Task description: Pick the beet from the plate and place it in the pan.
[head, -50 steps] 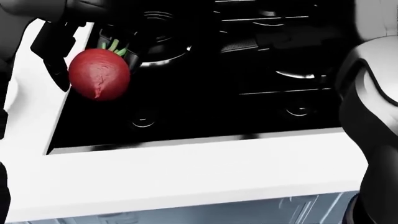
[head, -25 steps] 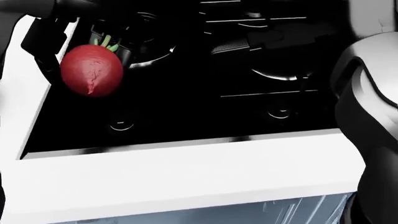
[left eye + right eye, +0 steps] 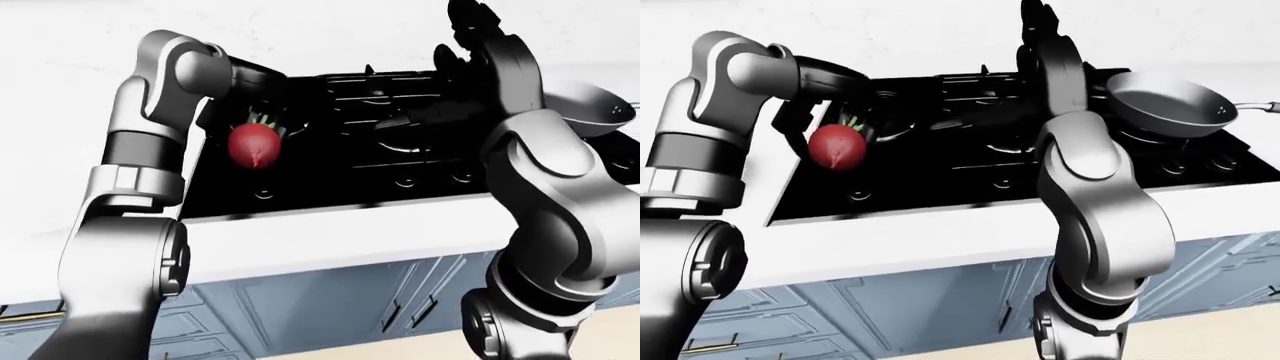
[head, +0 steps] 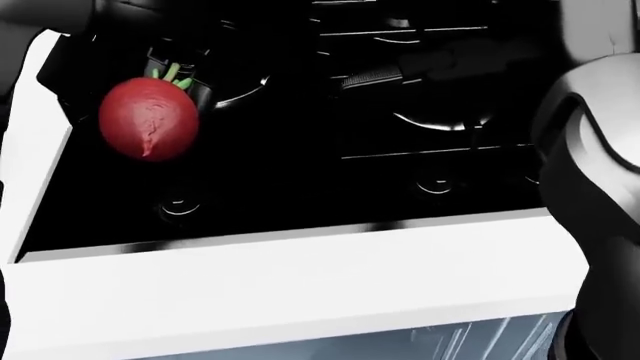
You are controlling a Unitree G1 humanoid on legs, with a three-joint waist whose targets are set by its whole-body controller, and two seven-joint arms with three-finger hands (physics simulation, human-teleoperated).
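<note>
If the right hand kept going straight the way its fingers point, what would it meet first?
Nothing close, as far as I can tell: the right hand points toward the view's top, above the stove, toward the pale wall. Depth is unclear. The pan lies off to its right.

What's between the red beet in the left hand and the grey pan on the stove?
The robot's own right arm rises over the black stove between the round red beet held by the left hand and the grey metal pan. No other obstacle shows.

**Beet held above the black stove**

The left hand [image 3: 262, 112] grips the red beet [image 3: 254, 145] over the stove's [image 3: 330, 165] left side, apparently closed round its green top. Far right, the pan [image 3: 590, 105] peeks past the raised right arm [image 3: 530, 150]. The white worktop [image 3: 350, 225] runs along the near edge.
</note>
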